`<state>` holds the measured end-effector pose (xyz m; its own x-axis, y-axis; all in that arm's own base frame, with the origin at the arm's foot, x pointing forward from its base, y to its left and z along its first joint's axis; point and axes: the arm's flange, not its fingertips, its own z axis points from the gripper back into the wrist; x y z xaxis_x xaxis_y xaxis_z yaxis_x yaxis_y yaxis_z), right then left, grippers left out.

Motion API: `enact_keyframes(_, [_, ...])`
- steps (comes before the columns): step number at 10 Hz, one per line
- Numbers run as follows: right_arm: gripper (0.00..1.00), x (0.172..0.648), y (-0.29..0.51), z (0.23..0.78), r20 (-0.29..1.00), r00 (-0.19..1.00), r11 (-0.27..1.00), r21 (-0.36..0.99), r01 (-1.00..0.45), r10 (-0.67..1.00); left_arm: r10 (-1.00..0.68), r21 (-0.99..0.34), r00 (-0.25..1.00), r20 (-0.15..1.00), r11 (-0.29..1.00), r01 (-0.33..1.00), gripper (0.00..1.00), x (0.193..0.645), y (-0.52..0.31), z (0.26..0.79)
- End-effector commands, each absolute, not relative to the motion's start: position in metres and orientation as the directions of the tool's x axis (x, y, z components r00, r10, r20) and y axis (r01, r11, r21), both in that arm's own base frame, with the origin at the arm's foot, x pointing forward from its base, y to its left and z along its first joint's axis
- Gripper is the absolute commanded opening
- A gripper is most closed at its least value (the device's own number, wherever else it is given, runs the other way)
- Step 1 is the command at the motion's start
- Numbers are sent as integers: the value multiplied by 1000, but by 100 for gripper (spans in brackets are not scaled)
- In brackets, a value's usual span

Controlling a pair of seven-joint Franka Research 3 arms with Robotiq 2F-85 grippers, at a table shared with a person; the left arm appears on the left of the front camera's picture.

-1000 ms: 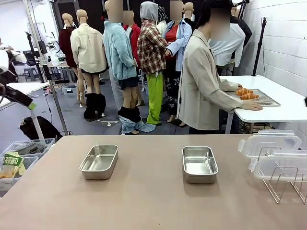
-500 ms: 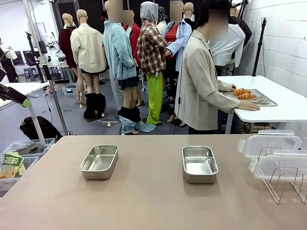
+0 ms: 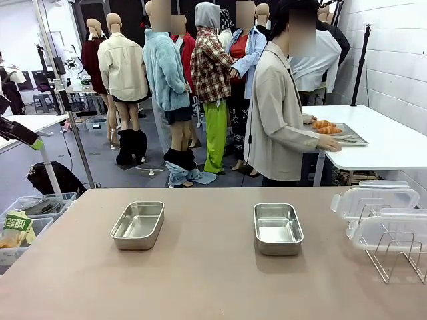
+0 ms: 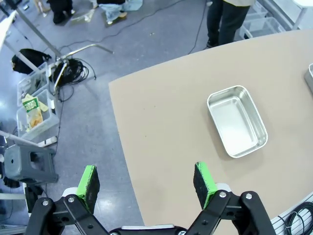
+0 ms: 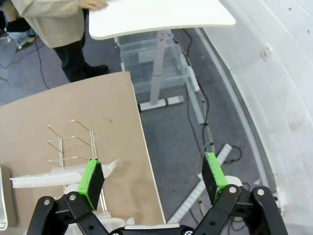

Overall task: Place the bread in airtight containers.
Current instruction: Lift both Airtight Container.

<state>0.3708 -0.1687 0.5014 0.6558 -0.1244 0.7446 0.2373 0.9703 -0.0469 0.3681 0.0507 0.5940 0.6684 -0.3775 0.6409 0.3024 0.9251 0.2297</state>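
**Bread tray pulled closer to the person; both tools released and empty**

On the white desk (image 3: 393, 152) behind, the person's hand (image 3: 328, 142) has drawn the flat metal tray (image 3: 353, 139) toward that desk's left end. The two glossy, ridged golden rolls (image 3: 325, 127) lie on it, nearer the person than a moment ago. On the matte brown desk (image 3: 200, 280) sit two empty steel pans with rounded corners: the left pan (image 3: 137, 225) toward the left edge, the right pan (image 3: 277, 229) right of the middle. Clear plastic lids (image 3: 377, 199) rest on a wire rack (image 3: 390, 260) at the right edge. The left tool (image 4: 145, 180) and right tool (image 5: 152, 175) hang with jaws wide, holding nothing.
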Motion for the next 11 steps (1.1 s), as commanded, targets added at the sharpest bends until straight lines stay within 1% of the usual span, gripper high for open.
enact_keyframes(1, [100, 369, -169, 501, 737, 667, 971, -62, 231, -112, -389, 237, 665, 637, 920, 311, 100, 369, 53, 593])
enact_keyframes(11, [100, 369, -169, 501, 737, 667, 971, -62, 231, -112, -389, 237, 665, 637, 920, 311, 100, 369, 53, 593])
